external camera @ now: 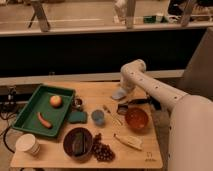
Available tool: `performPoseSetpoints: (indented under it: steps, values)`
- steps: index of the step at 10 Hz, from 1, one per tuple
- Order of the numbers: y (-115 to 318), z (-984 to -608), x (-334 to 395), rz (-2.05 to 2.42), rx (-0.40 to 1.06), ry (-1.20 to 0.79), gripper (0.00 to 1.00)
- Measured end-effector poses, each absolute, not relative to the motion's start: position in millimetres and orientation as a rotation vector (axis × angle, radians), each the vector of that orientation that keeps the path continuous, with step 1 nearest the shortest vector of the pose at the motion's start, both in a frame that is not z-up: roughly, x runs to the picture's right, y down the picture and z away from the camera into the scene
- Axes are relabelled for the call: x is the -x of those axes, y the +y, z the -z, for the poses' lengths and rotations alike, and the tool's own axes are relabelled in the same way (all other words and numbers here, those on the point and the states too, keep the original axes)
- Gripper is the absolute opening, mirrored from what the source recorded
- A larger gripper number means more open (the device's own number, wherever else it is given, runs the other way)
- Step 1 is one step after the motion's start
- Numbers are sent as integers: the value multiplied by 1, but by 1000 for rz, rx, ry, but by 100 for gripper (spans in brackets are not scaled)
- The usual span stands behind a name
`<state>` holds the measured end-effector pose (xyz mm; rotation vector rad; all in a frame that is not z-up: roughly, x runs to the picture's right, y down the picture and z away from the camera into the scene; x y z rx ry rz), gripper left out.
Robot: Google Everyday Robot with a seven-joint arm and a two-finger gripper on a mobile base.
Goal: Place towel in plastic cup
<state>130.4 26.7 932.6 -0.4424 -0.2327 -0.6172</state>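
Note:
The towel (119, 94), a small flat grey-blue cloth, lies at the back middle of the wooden table (150, 155). My gripper (123, 90) points down from the white arm's bend and sits right at the towel, covering its right edge. The plastic cup (98, 117), small and light blue, stands upright near the table's middle, in front of and left of the towel, well apart from the gripper. Nothing shows inside the cup.
A teal pad (77, 116) lies left of the cup. A green tray (31, 111) holds an apple and a carrot. An orange bowl (136, 119), a dark bowl (78, 143), grapes (102, 151), a white paper cup (27, 145) and a utensil (113, 115) surround the cup.

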Motion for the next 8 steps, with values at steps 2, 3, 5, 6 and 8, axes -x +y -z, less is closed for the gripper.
performPoseSetpoints:
  steps: [2,3,5,6,8]
  values:
    - [24,-935,-127,724,437,-263,80]
    - [23,-937,-129,761,432,-271,80]
    - [26,-944,-128,849,434,-277,80]
    - [28,-949,-125,897,435,-277,80]
    - [35,-959,-123,977,432,-284,80]
